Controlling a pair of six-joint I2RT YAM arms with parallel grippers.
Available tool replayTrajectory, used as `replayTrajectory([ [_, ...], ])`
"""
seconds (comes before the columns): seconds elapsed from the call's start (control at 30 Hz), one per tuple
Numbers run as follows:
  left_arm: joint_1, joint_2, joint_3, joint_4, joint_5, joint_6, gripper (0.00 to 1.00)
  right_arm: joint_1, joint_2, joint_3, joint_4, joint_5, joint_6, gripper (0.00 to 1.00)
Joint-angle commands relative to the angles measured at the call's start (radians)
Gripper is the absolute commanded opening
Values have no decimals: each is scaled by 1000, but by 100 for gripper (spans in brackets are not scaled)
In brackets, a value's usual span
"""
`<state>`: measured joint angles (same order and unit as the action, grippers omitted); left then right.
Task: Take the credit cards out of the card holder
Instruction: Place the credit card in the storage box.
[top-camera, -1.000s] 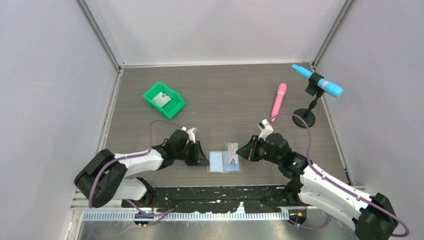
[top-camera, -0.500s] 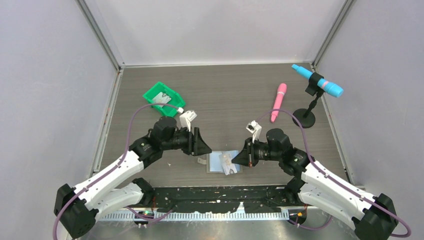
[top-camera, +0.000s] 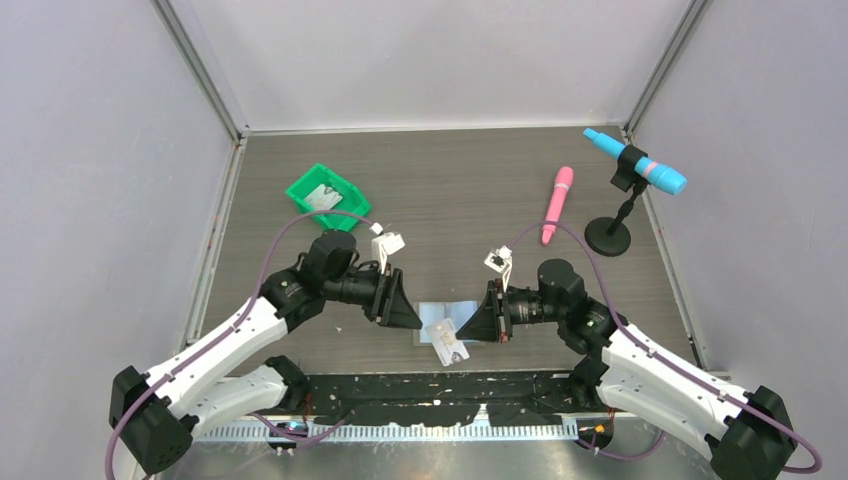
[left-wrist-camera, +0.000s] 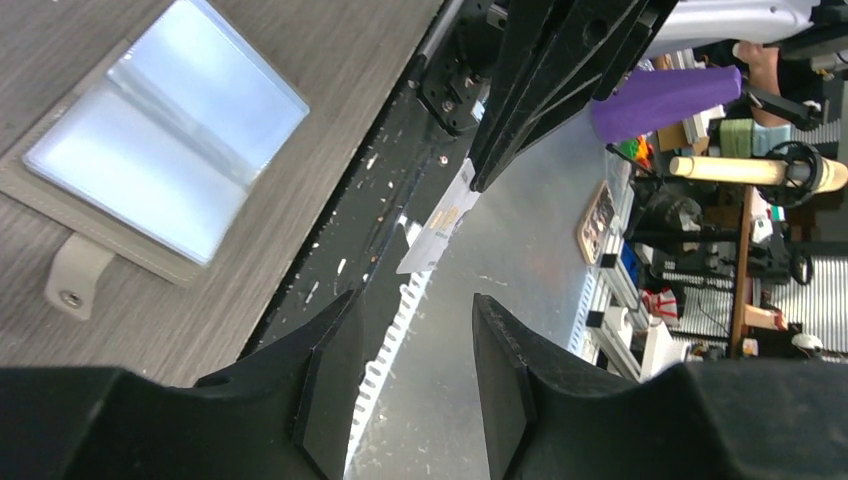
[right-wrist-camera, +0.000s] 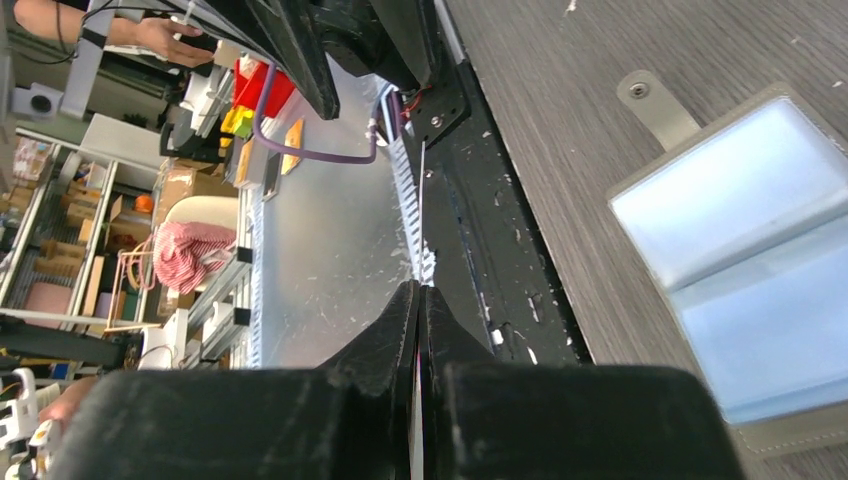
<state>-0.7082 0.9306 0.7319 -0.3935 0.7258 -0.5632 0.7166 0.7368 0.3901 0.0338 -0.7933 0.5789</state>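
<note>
Left gripper (top-camera: 415, 324) with fingers spread wide and empty, right gripper (top-camera: 464, 334) facing it, pinched tight on a credit card (top-camera: 447, 342), blue card holder (top-camera: 428, 312) lying open and flat below, between both fingertips, card raised over its near edge.

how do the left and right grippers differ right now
The left gripper is open and empty; the right gripper is shut on a card. The left gripper sits left of the card holder, the right gripper right of it. Both point inward at each other.
</note>
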Motion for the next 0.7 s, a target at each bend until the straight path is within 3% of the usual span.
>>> replayTrajectory([
  [0.0,-7,19,23,39,87,8,46,8,-6,-11,128,-62,42,5],
  [0.47,-49,117,35,120,149,-19,43,59,77,-29,250,-72,93,5],
  [0.67,-68,132,41,134,154,-18,29,85,109,-29,277,-61,97,5],
])
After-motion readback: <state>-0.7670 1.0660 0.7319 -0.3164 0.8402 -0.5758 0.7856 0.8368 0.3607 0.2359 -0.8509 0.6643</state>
